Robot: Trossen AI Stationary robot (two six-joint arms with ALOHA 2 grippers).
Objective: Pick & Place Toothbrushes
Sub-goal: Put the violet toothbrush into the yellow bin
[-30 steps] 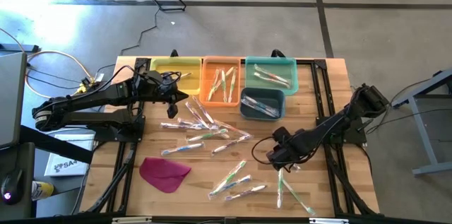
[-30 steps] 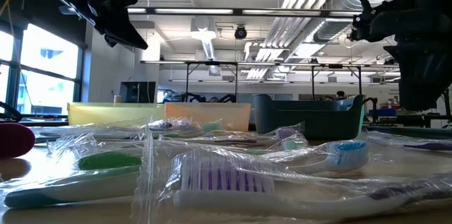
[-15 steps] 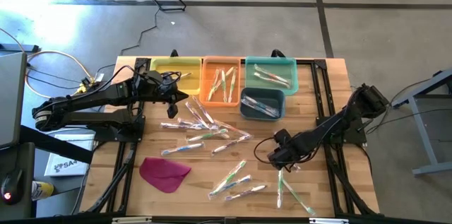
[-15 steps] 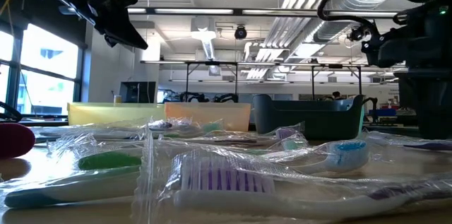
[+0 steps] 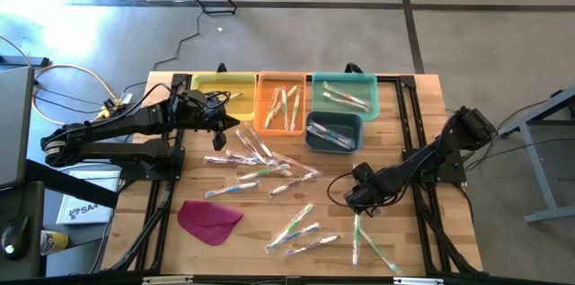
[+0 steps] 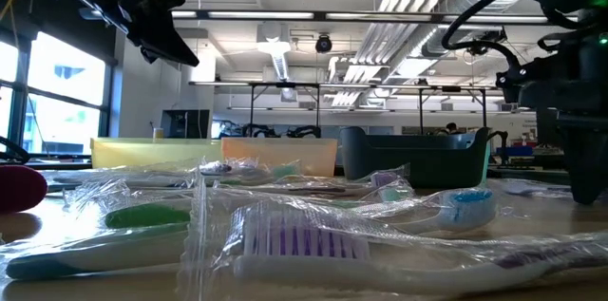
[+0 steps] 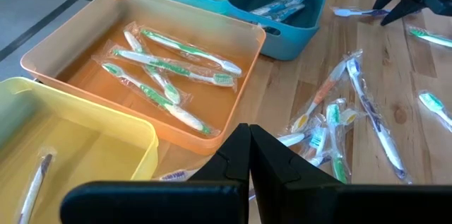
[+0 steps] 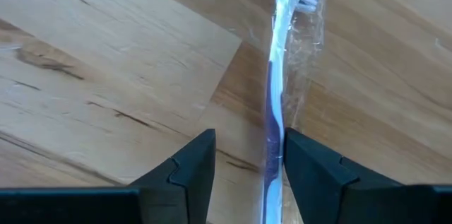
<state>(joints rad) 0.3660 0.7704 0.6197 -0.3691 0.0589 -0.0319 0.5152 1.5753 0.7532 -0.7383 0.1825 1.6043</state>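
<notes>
Wooden table (image 5: 409, 110), seen from above, carries everything, and at its left side the left gripper (image 5: 235, 121) hangs just in front of the yellow bin (image 5: 222, 93), its fingers (image 7: 244, 155) pressed together on nothing. That bin stands first in a row along the far edge; one wrapped brush lies in it in the left wrist view. Next in the row, touching it, is the orange bin (image 5: 284, 103) with several green-handled toothbrushes (image 7: 169, 68) lying loose on its floor. Beyond that comes the teal bin (image 5: 344, 93) with a few more wrapped brushes, and the dark blue bin (image 5: 333, 131) sits against its near side, also holding some. A magenta cloth piece (image 5: 210, 218) lies flat near the front left corner. Scattered toothbrushes (image 5: 260, 164) in clear wrappers spread across the middle of the table, and a smaller cluster (image 5: 298, 228) lies nearer the front edge. To the right of that cluster the right gripper (image 5: 358, 200) is down low over the wood, fingers (image 8: 191, 171) partly spread on either side of one blue-and-white toothbrush (image 8: 275, 104) in its wrapper, which lies on the table and runs between them close beside one finger; whether the pads touch it cannot be told. A couple more wrapped brushes (image 5: 375, 249) lie just in front of that gripper, toward the table's front edge.
</notes>
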